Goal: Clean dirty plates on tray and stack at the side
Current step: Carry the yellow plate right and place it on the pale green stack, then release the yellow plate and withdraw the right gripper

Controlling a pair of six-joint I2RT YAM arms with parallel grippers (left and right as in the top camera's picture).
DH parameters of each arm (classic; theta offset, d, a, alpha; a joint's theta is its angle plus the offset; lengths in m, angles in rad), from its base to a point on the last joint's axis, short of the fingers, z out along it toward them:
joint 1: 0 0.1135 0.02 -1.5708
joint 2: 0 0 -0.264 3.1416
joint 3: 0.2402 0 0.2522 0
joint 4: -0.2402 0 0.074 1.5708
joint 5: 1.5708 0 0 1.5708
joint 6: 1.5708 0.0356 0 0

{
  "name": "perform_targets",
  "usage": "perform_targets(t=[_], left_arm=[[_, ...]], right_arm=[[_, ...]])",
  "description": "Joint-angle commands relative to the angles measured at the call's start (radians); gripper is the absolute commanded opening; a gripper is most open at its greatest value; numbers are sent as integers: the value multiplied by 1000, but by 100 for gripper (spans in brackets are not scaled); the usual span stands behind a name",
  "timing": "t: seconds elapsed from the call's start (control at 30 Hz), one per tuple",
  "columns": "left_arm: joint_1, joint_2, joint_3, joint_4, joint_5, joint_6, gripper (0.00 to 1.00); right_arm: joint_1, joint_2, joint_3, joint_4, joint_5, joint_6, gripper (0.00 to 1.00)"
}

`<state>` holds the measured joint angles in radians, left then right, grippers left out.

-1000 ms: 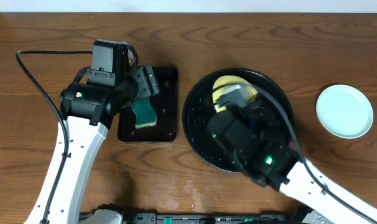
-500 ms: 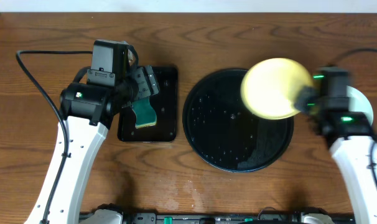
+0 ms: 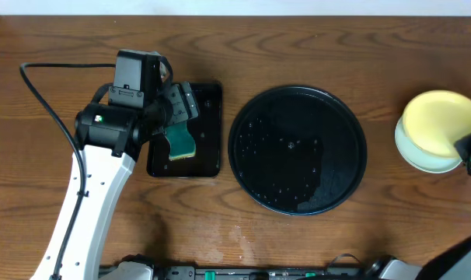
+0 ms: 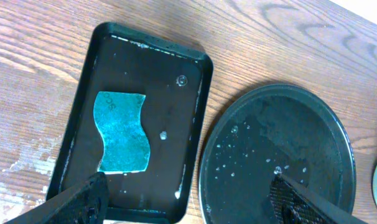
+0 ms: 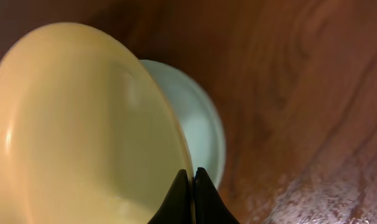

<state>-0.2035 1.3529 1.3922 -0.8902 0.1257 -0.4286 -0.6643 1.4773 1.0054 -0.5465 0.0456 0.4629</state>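
Dark brown wooden tabletop (image 3: 298, 47) with wavy grain fills every view. A pale strip (image 3: 235, 6) runs along the overhead frame's top edge. Whitish scuffs (image 4: 17, 163) mark the wood at the left wrist view's lower left.

1. The pale yellow plate (image 3: 436, 118) is pinched by its rim in my right gripper (image 5: 192, 186). It is tilted and clean-looking.
2. The pale blue plate (image 3: 413, 155) lies flat just beyond my right fingertips, mostly covered by the yellow one. I cannot tell whether they touch.
3. The round glossy black tray (image 3: 298, 148), speckled with water drops, sits well to the left of my right gripper.
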Motion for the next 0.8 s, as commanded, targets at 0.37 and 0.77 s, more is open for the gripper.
perform_targets(t=[0.37, 0.77], left_arm=[[5, -1, 14, -2, 2, 10, 84], [5, -1, 14, -2, 2, 10, 84]], right_arm=[[13, -84, 31, 9, -263, -84, 66], [391, -416, 31, -189, -473, -283, 61]])
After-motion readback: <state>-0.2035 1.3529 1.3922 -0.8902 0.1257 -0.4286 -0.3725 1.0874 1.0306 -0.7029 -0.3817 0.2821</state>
